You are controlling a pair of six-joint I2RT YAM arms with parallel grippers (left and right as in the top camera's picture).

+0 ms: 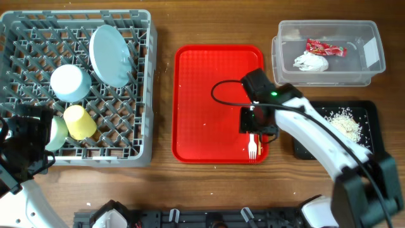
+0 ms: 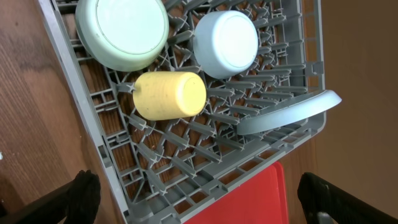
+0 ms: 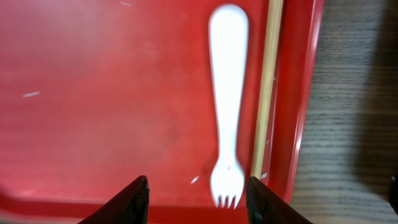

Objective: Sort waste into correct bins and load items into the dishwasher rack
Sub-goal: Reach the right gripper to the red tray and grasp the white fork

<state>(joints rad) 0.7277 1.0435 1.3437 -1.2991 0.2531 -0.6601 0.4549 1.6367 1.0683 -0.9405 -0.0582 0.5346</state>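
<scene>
Jaws of the right gripper [image 3: 196, 199] are hovering spread, empty, over the white plastic fork [image 3: 228, 106] at frame centre-right; left gripper [image 2: 199, 208] is likewise gaping by the dishwasher rack [image 2: 87, 124], lower left.

Rack [image 1: 76, 155] left: plate [image 1: 111, 56] on edge at far side, bowl [image 1: 70, 83], cup [image 1: 80, 121], another bowl [image 1: 57, 133] nearer. Red tray [image 1: 202, 95] centre; fork [image 1: 253, 149] at its near-right corner, right gripper [image 1: 254, 130] over handle. Tub [image 1: 373, 60] far right: wrapper [image 1: 326, 47], tissue [image 1: 311, 62]. Black tray [image 1: 370, 111] nearer: crumbs [image 1: 345, 123].
</scene>
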